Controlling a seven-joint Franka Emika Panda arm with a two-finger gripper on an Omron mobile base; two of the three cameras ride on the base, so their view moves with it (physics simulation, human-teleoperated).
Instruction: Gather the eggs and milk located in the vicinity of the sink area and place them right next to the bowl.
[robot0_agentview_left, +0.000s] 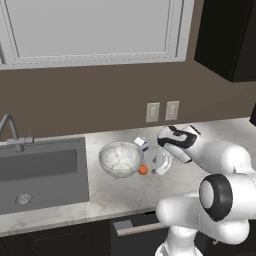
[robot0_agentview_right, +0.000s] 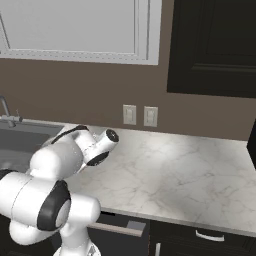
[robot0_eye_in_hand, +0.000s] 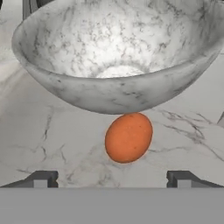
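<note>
Marble counter (robot0_eye_in_hand: 39, 144): bowl (robot0_eye_in_hand: 118, 57), egg (robot0_eye_in_hand: 128, 138) alongside

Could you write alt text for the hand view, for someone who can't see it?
An orange-brown egg lies on the marble counter right beside a wide marble-patterned bowl. The robot's open hand sits just short of the egg, a fingertip to each side.

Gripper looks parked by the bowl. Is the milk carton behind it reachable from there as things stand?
Probably yes. The milk stands on open counter behind the bowl, nothing over it. The gripper is open and empty, just beside the egg.
</note>
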